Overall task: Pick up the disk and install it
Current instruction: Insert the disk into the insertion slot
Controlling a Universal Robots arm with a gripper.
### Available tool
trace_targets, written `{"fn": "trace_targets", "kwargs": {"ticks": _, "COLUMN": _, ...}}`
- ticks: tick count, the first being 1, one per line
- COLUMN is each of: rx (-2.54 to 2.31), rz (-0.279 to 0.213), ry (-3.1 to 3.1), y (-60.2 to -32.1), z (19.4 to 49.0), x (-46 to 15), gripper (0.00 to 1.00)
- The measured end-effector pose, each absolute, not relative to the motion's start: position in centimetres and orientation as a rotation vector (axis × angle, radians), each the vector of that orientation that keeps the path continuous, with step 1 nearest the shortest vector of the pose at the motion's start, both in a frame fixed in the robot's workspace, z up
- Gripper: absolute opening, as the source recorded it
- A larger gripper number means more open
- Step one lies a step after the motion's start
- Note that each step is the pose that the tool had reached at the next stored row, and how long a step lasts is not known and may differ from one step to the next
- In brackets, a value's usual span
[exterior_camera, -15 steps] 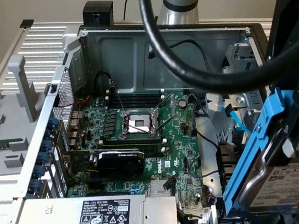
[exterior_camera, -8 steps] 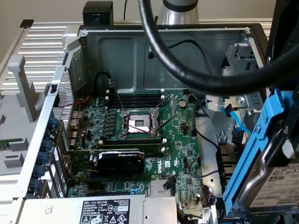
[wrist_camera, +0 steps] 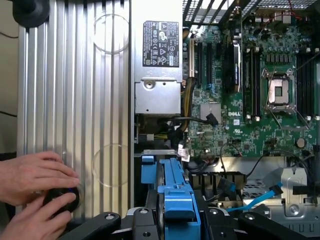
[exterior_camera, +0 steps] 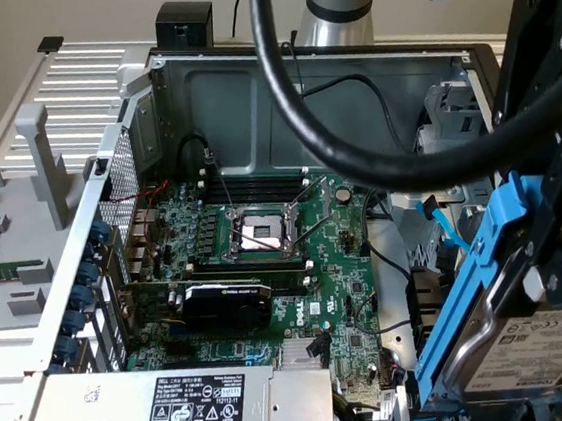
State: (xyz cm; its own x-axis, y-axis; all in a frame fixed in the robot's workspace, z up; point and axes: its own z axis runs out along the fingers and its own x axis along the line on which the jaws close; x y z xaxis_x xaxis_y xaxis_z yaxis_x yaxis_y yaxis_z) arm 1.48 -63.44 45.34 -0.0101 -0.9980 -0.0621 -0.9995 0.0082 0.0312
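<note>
In the exterior view, the disk (exterior_camera: 531,363) is seen held up at that view's right, tilted on edge above the open computer case (exterior_camera: 173,89). Its white label faces out, and its blue carrier frame (exterior_camera: 475,281) is turned toward the motherboard (exterior_camera: 256,258). It is carried by the jaws, closed across it.

In the wrist view, the gripper (wrist_camera: 177,222) is seen clamped on the blue carrier, black fingers (wrist_camera: 107,222) on either side. A person's hands (wrist_camera: 35,185) are set on a black knob (wrist_camera: 62,200) on the ribbed bench (wrist_camera: 75,75), well apart from the disk.

The disk is judged heavy, rigid and shock-sensitive. The plastic frame may flex, so its long side rails are judged the best hold.
</note>
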Motion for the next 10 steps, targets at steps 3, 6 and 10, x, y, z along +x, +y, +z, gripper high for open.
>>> {"fn": "trace_targets", "kwargs": {"ticks": 3, "rx": -2.194, "rz": 0.103, "ry": 2.215, "y": -63.44, "z": 45.31, "x": 1.48, "gripper": 0.37}}
{"fn": "trace_targets", "kwargs": {"ticks": 6, "rx": -2.194, "rz": 0.103, "ry": 2.215, "y": -63.44, "z": 45.18, "x": 1.48, "gripper": 0.37}}
{"fn": "trace_targets", "kwargs": {"ticks": 10, "rx": -2.194, "rz": 0.103, "ry": 2.215, "y": -63.44, "z": 45.11, "x": 1.48, "gripper": 0.37}}
